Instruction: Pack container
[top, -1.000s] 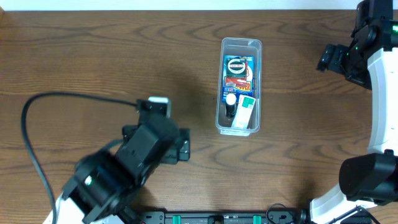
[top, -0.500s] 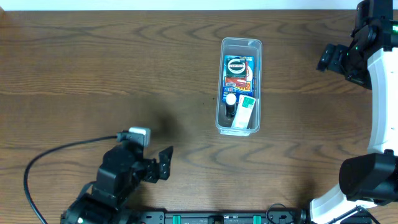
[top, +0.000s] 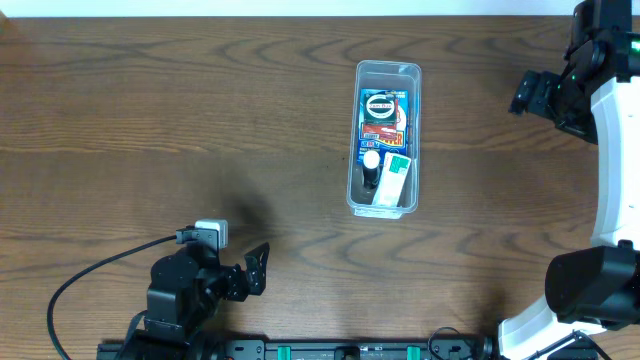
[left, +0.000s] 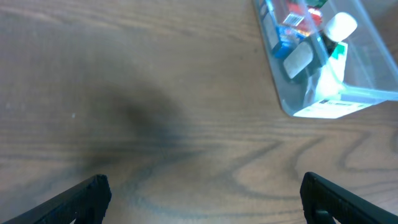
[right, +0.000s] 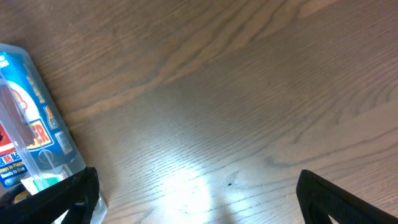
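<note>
Left tool (top: 256, 268) gapes wide, empty, well above the tabletop (top: 150, 120), container (top: 388, 68) well apart; right tool (top: 522, 95) spread wide, nearer it.

- The left arm (top: 180, 298) is folded low at the near edge of the overhead view, left of centre.
- A black cable (top: 85, 280) is looped out from its wrist toward the left.
- The left gripper (top: 255, 272) is pointed to the right, and its jaws are spread wide and empty.
- In the left wrist view, its dark fingers (left: 87, 196) are seen only at the two bottom corners, well apart.
- The right arm (top: 608, 150) is extended along the right edge, a white link rising from its dark base (top: 590, 290).
- The right gripper (top: 528, 95) is directed leftward, with its jaws fully parted and empty.
- In the right wrist view, the black fingertips (right: 59, 199) are set at opposite bottom corners.
</note>
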